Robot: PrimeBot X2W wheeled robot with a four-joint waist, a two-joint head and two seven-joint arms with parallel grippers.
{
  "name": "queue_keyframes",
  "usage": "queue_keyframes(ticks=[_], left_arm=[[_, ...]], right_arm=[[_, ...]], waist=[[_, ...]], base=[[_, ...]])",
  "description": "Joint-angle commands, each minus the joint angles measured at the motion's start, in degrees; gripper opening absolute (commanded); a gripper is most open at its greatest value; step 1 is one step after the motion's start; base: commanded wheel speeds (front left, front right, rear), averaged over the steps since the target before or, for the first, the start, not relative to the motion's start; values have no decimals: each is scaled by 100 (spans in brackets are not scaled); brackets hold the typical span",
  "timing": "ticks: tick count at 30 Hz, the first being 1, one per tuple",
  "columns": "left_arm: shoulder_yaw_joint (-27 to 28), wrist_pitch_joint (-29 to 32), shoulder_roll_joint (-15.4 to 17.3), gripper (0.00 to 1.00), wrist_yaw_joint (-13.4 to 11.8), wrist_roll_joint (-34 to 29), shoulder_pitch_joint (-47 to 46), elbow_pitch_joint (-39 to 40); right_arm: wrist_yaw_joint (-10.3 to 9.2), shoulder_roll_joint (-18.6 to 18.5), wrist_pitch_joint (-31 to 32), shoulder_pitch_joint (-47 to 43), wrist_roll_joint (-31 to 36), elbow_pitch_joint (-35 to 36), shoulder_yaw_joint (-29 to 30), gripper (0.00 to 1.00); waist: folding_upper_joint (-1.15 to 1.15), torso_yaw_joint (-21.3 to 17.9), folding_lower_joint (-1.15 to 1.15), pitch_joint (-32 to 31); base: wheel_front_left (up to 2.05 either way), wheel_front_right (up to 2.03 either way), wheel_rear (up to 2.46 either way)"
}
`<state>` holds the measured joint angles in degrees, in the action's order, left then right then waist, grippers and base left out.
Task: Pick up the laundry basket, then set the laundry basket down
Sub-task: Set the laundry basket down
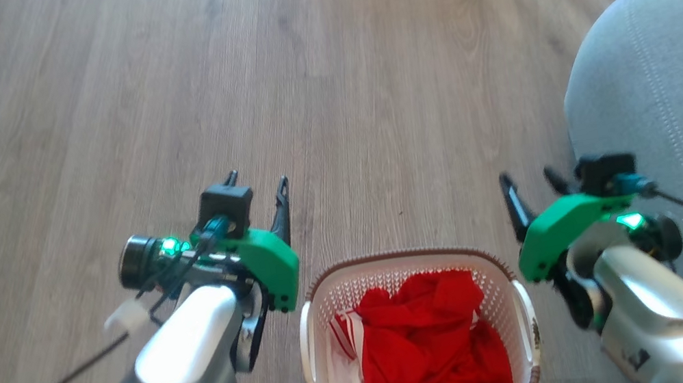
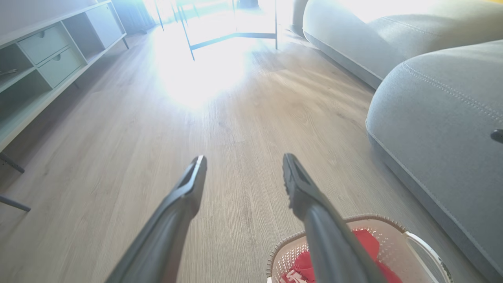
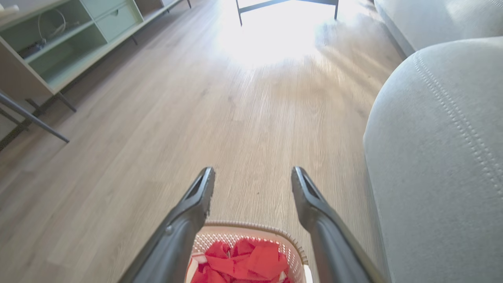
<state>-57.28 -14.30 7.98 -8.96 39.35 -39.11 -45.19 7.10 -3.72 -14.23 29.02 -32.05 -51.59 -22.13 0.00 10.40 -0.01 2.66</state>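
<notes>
The laundry basket (image 1: 396,271) stands on the wood floor at the bottom middle of the head view, white with perforated walls, a brown braided rim and white side handles. Red and white clothes (image 1: 429,343) fill it. My left gripper (image 1: 258,188) hovers open to the basket's left and above it, fingers pointing away across the floor. My right gripper (image 1: 531,182) hovers open to its right, also holding nothing. The left wrist view has the basket (image 2: 393,239) at its lower right, below the open left gripper (image 2: 243,169). In the right wrist view the basket (image 3: 251,230) lies beneath the open right gripper (image 3: 253,181).
A grey sofa (image 1: 682,113) bulges close to my right arm. A low pale shelf unit with drawers (image 2: 47,59) runs along the far left wall. Dark table legs (image 3: 287,6) stand in bright glare far ahead. Open wood floor (image 1: 296,88) stretches in front.
</notes>
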Motion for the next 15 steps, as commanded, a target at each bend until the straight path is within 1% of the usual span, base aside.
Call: queue_keyframes(ticks=[1, 4, 7, 10, 13, 15], left_arm=[[478, -68, 257, 100, -134, -318, 117, 503], [1165, -69, 401, 100, -244, -919, 540, 1398], [1795, -69, 417, 100, -243, -1406, 982, 2146], [2347, -69, 337, 100, -132, -1788, 1437, 2782], [2803, -69, 201, 100, 20, -2077, 1865, 3220], [3030, -69, 110, 100, 178, -2254, 2118, 3450]], right_arm=[[39, 84, -73, -25, 180, 503, 171, 100], [39, 84, -74, -341, 433, 1380, 606, 100], [39, 84, -75, -685, 601, 2198, 921, 100], [39, 84, -75, -1010, 713, 2901, 1173, 100], [39, 84, -76, -1308, 855, 3484, 1313, 100], [39, 84, -76, -1498, 903, 3782, 1373, 100]], waist=[[0, -60, 1, -139], [0, -65, 1, -224], [0, -61, 1, -299], [0, -45, 1, -332], [0, -28, 1, -357], [0, -19, 1, -368]], base=[[0, 0, 0], [0, 0, 0], [0, 0, 0], [0, 0, 0], [0, 0, 0], [0, 0, 0]])
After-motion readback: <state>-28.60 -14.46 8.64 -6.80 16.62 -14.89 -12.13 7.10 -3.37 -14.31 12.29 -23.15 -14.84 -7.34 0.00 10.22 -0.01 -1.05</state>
